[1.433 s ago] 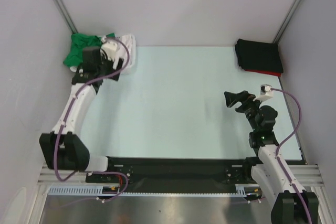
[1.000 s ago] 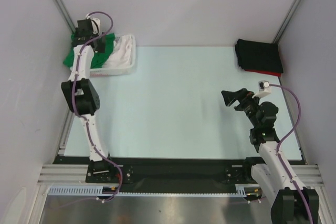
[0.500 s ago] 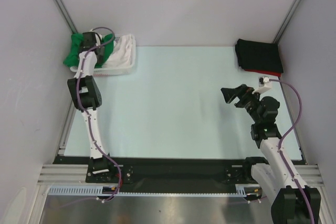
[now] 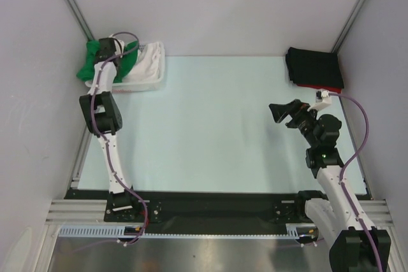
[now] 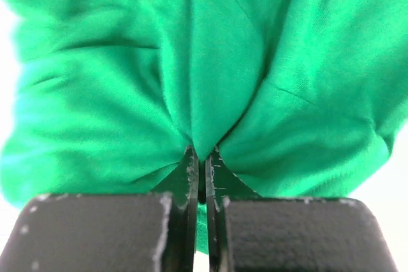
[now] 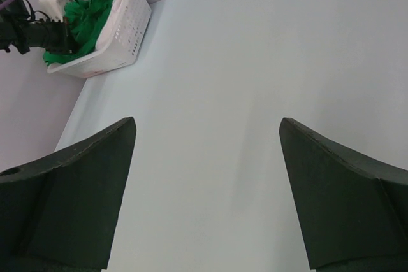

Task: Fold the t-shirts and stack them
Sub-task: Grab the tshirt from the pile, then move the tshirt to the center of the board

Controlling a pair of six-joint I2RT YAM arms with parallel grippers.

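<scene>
Item: green t-shirt (image 5: pixel 127 62), upper left of the overhead view, now seized by the left tool (image 5: pixel 204 160).

Detail: The left arm, folded short of the basket (image 4: pixel 153 81) a second ago, has stretched out over it. Its fingers are pinched tight on a fold of green cloth. The shirt is not yet lifted and lies in the basket beside the white t-shirt (image 4: pixel 145 62). Right tool (image 6: pixel 207 125): jaws wide apart, nothing held, over the counter (image 4: pixel 210 125) at right, hardly moved. Black t-shirt (image 4: pixel 313 67) folded upon red t-shirt (image 4: pixel 319 88), upper right. Judgement: two stacked, and the third looks ready to be drawn out for folding.
</scene>
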